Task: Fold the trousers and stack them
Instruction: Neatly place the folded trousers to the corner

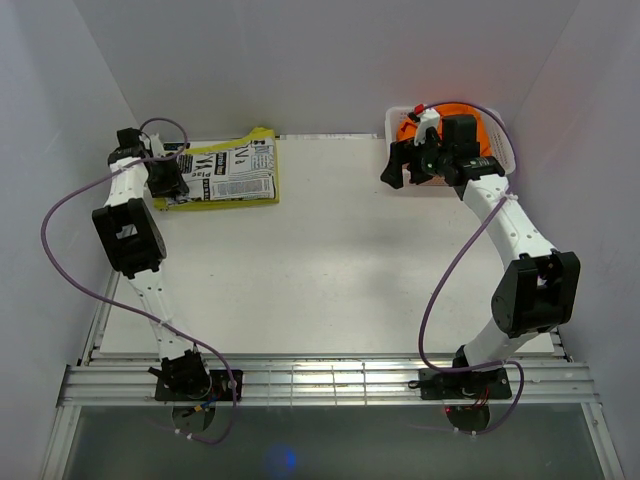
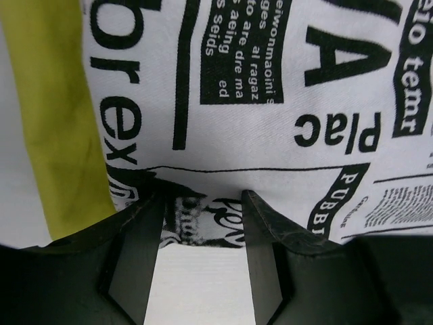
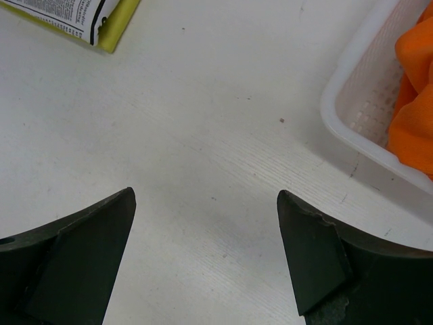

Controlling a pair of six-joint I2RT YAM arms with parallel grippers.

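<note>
We note the left gripper [image 2: 199, 198] astride the white newspaper-print cloth trousers [image 1: 238, 172], upper left; grip cannot be told. Right gripper [image 3: 205, 195] released beside the white plastic lattice basket [image 3: 336, 84].

The white table [image 1: 340, 260] under my arms bears 2 things directly: folded yellow trousers [image 2: 54, 122] far left, a white basket [image 3: 369, 101] far right.
</note>
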